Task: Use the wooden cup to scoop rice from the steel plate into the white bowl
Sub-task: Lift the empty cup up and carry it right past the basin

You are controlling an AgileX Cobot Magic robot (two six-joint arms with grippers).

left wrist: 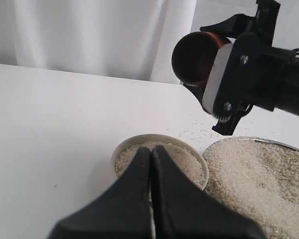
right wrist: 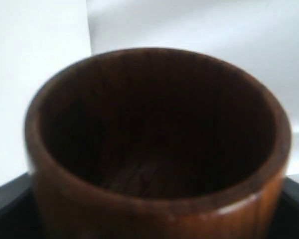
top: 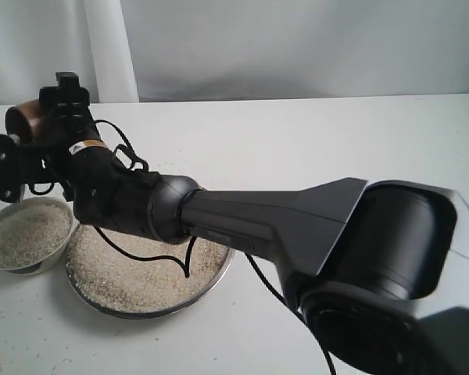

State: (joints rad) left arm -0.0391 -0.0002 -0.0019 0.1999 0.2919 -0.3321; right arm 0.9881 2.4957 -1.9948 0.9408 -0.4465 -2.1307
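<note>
Near wooden cup, illegible arm sticker

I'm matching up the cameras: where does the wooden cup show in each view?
Exterior: wooden cup at far left, upper part, higher in the picture than the white bowl.
Left wrist: cup upper right of centre, up and right of the bowl.
Right wrist: cup fills the frame.
Shared landmark: the white bowl, absent from the right wrist view.

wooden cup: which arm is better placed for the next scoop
Right: the right tool grips the empty wooden cup, raised near the steel plate; the left tool is shut and holds nothing.
</note>
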